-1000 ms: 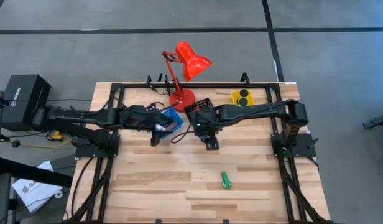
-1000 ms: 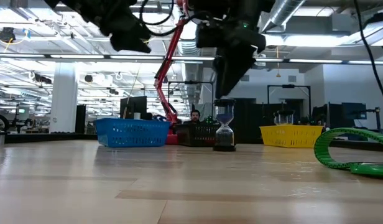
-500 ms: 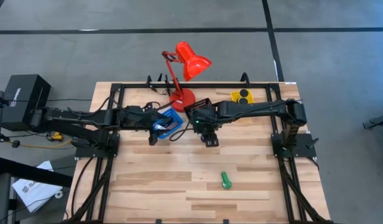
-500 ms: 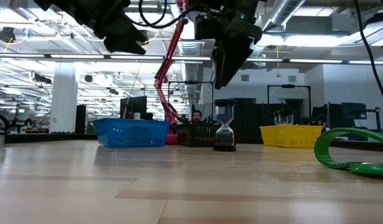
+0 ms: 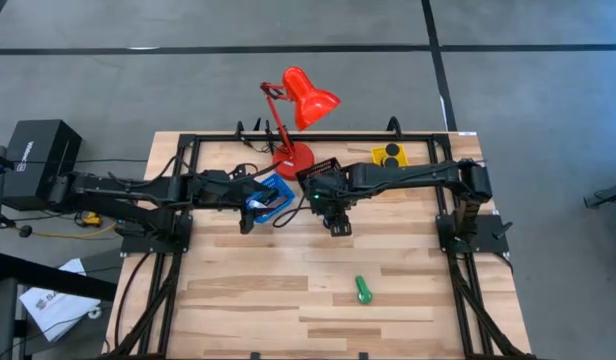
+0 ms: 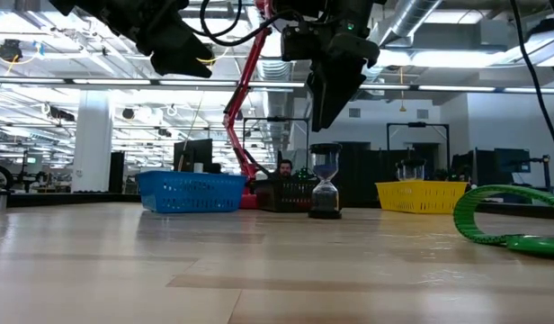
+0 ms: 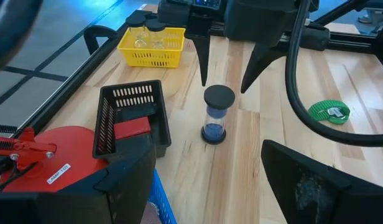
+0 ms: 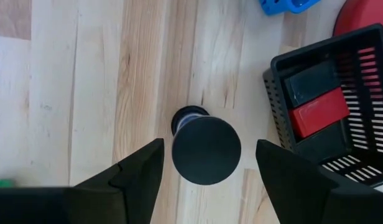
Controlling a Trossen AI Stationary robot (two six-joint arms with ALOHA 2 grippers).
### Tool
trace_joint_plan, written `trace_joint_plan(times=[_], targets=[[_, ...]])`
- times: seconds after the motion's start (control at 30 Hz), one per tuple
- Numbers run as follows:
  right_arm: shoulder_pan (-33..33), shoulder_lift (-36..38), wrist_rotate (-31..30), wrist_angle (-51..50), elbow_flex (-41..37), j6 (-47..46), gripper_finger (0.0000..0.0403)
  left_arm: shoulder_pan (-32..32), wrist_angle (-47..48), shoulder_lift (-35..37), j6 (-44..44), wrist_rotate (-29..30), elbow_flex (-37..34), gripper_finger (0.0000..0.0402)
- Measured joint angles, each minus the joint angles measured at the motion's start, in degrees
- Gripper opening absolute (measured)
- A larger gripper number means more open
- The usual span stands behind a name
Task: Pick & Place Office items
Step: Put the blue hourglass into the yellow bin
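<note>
A small hourglass (image 7: 216, 115) with black caps and blue sand stands upright on the wood table (image 5: 248, 290), its bottom cap on the boards. My right gripper (image 7: 224, 87) hangs open right above it and points down. Its fingers stand apart on either side of the top cap (image 8: 206, 151) and clear of it. In the low view a gap shows between this gripper (image 6: 326, 103) and the hourglass (image 6: 325, 184). My left gripper (image 5: 250, 208) is open and empty above the blue tray (image 5: 276, 188). A green looped band (image 5: 362, 290) lies toward the near edge.
A black tray (image 7: 132, 118) holding a red block (image 7: 132, 128) and black rectangles (image 8: 309, 84) sits beside the hourglass. A yellow tray (image 5: 390, 156) with black round pieces is at the far right. The red desk lamp (image 5: 293, 150) stands at the far edge.
My right gripper has risen a little above the hourglass and stayed open. The hourglass has kept its place.
</note>
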State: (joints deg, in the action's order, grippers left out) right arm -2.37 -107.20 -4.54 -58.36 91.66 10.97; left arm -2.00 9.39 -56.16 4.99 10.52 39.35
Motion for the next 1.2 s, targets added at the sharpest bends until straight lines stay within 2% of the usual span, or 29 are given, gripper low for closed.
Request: trace_joint_plan(times=[1.2], targets=[[-1.5,0.0,0.3,0.1,0.0,0.0,0.0246,0.0,5.1,0.9,-0.1,0.0,0.1,0.0285]])
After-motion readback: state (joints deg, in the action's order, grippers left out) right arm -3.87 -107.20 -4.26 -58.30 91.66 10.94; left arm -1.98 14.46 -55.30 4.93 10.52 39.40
